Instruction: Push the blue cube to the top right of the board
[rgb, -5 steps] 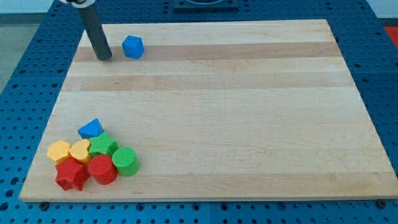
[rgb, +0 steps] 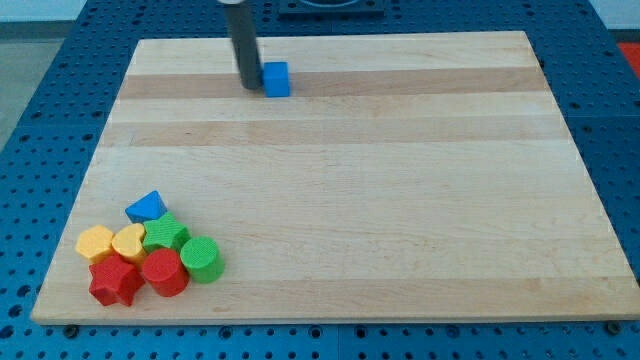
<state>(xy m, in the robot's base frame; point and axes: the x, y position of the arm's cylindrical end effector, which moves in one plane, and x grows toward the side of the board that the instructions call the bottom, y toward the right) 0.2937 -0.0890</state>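
Observation:
The blue cube (rgb: 276, 79) sits on the wooden board (rgb: 400, 200) near the view's top, left of centre. My tip (rgb: 249, 86) is at the cube's left side, touching it or nearly so. The dark rod rises from there to the view's top edge.
A cluster of blocks lies at the board's bottom left: a blue triangular block (rgb: 147, 207), a yellow block (rgb: 96, 242), a yellow heart (rgb: 129, 241), a green block (rgb: 164, 234), a green cylinder (rgb: 201, 259), a red cylinder (rgb: 163, 272) and a red star (rgb: 115, 282).
My tip has moved to the view's right along the top of the board, and the blue cube has slid right with it. The bottom-left cluster has not moved.

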